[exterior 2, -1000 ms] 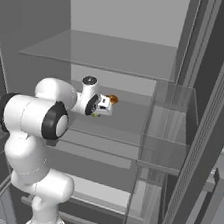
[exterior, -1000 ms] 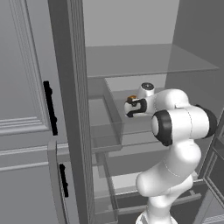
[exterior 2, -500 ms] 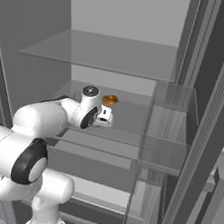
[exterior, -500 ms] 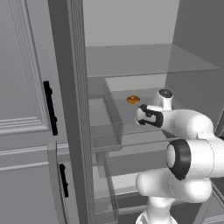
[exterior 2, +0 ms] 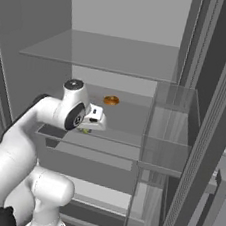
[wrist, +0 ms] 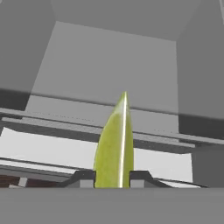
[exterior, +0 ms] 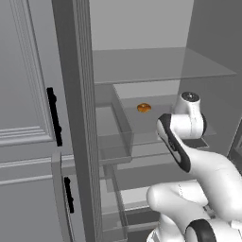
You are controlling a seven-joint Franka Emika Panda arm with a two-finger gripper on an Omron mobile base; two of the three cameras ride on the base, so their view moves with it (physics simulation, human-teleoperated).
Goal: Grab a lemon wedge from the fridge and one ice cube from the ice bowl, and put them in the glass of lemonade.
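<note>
Yellow-green tapered lemon wedge (wrist: 114, 146) pinched in pincer (wrist: 112, 176).

Glossy white rounded arm (exterior: 203, 175) with dark grey joint rings, a round grey-capped wrist (exterior 2: 74, 85), and a small white-and-dark hand (exterior 2: 85, 129)

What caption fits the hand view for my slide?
Gripper shut on a yellow-green lemon wedge, its tip pointing up, with grey fridge shelves behind.

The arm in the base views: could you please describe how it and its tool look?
The arm is glossy white, built of rounded, bulbous segments with dark bands at the joints and a dark-rimmed cap on the wrist. The tool has two small, dark, blocky finger tips.
</note>
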